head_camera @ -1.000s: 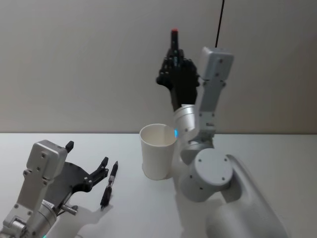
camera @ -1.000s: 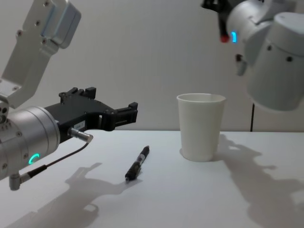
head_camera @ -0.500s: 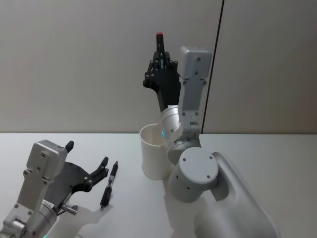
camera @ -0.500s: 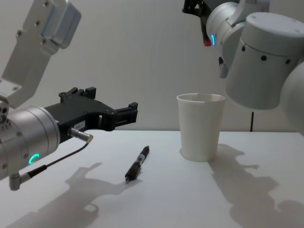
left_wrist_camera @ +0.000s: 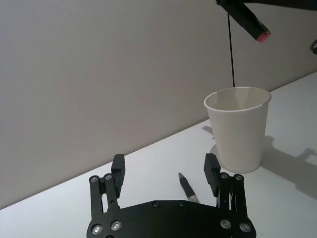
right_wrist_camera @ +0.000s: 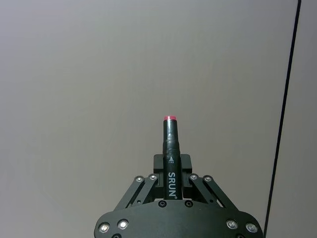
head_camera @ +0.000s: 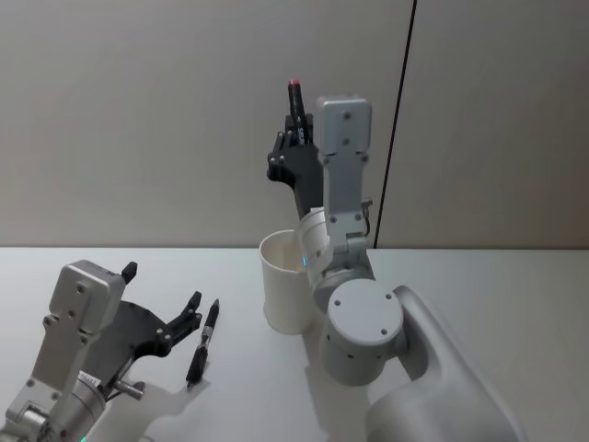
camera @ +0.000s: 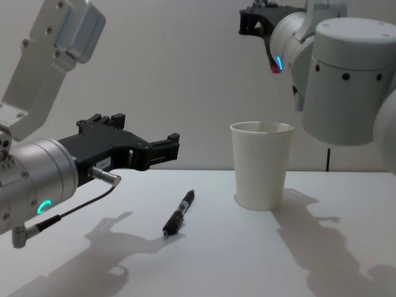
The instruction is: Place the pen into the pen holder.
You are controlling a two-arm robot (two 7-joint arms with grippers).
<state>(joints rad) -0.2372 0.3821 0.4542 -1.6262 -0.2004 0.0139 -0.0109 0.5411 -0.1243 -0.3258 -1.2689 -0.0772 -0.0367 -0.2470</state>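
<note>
- We see a white table (head_camera: pixel 515 276) spanning the whole foreground, with a plain wall behind it.
- The right arm rises from the table's right side and bends over the middle. Its right gripper (right_wrist_camera: pixel 171 171) is held high above the table, well clear of everything on it.
- The left arm sits low at the left. Its left gripper (left_wrist_camera: pixel 163 168) hovers just over the table with its fingers (left_wrist_camera: pixel 118 166) spread wide and nothing between them.
- The pen holder (head_camera: pixel 290 295) stands upright on the table near the centre, clear of the raised right arm. It looks empty in the left wrist view, where we can see down into its mouth (left_wrist_camera: pixel 237 95).
- The red-tipped pen (right_wrist_camera: pixel 170 148) is clamped between the closed fingers of the right gripper, red end sticking out past the fingertips. In the chest view that red end (camera: pixel 274 67) points towards the wall, hanging above the holder's rim with a clear gap between them.
- A second black pen (head_camera: pixel 203 343) lies flat on the table, left of the pen holder and apart from it. It is well below the left gripper's fingertips, with a clear gap between them.
</note>
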